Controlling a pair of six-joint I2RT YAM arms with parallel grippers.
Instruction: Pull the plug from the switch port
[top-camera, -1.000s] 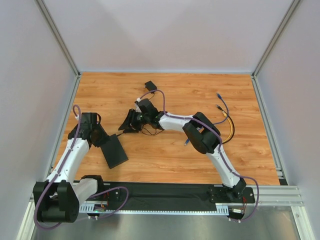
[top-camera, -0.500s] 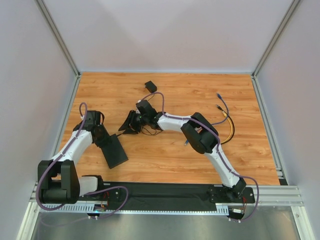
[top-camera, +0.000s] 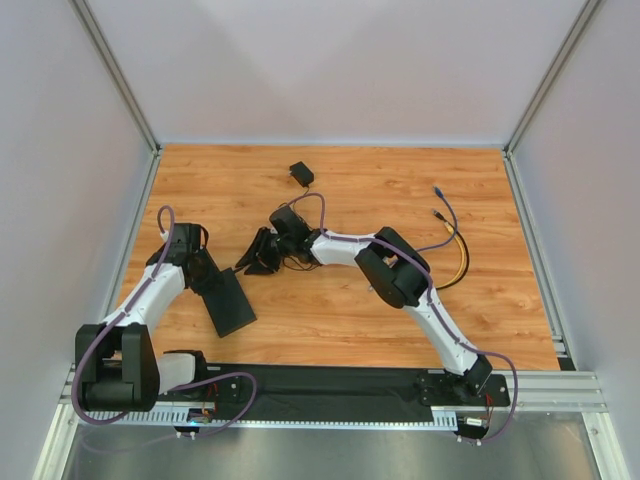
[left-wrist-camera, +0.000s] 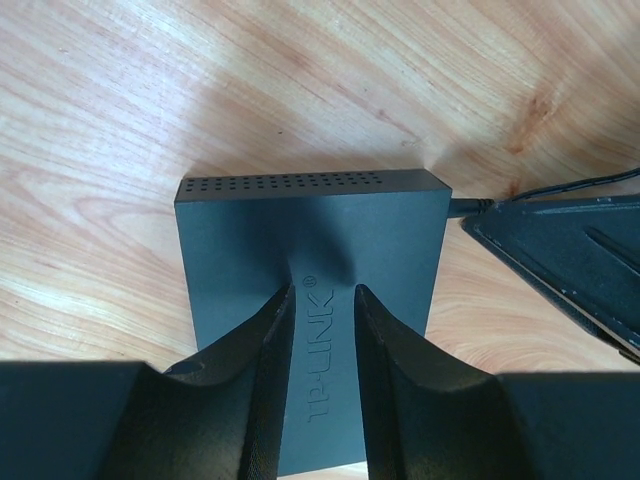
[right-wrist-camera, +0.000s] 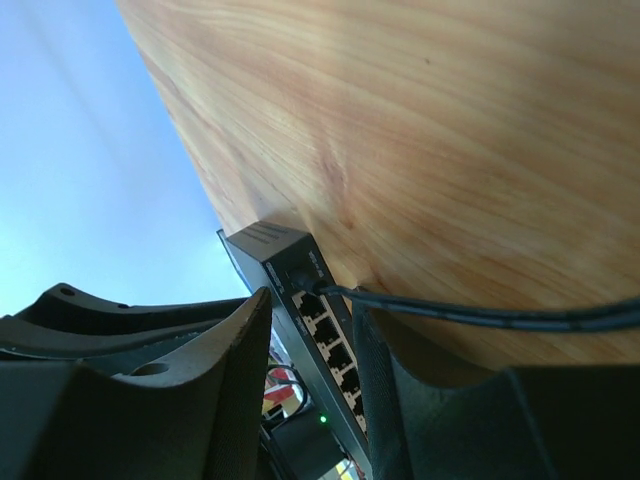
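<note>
The switch (top-camera: 229, 303), a flat matte-black box, lies on the wood table at the left. In the left wrist view its top (left-wrist-camera: 250, 230) reads TP-LINK. My left gripper (top-camera: 207, 279) rests on that top, its fingers a little apart with nothing between them (left-wrist-camera: 323, 292). My right gripper (top-camera: 250, 262) is open at the switch's socket edge (right-wrist-camera: 335, 355). A black plug (right-wrist-camera: 305, 280) sits in the end socket, between my right fingers. Its thin black lead (right-wrist-camera: 480, 317) runs off to the right. The plug also shows in the left wrist view (left-wrist-camera: 468, 207).
A small black adapter block (top-camera: 301, 173) lies at the back of the table. Yellow and purple cables (top-camera: 452, 250) with blue plugs lie at the right. Loose black lead (top-camera: 296, 263) is bunched under my right wrist. A green light (right-wrist-camera: 322, 419) glows on a black unit beyond the switch.
My right gripper has moved a little lower, closer to the switch's socket edge. My left arm has shifted its elbow while its gripper stays on the switch.
</note>
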